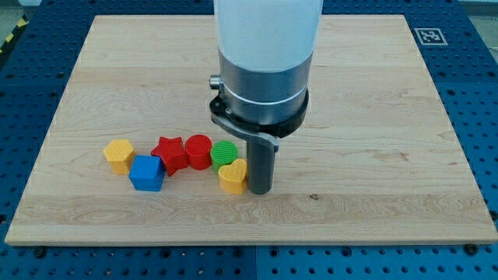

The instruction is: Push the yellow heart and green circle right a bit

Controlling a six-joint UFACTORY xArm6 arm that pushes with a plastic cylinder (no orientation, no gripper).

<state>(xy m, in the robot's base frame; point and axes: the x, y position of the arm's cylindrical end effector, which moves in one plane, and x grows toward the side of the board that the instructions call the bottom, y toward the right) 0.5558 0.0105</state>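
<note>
The wooden table [373, 117] fills my view. My arm's white and grey housing [264, 70] hangs over its middle. My end effector is a bare rod, nothing to spread or pinch; my tip [259, 190] touches the yellow heart [232, 176] on its right. The green circle [223, 153] sits just above the heart, touching the red cylinder [198, 151], then red star [169, 153], blue cube [146, 173], yellow hexagon [119, 155] leftward.

Heart [231, 176] below circle [223, 153], touching.
</note>
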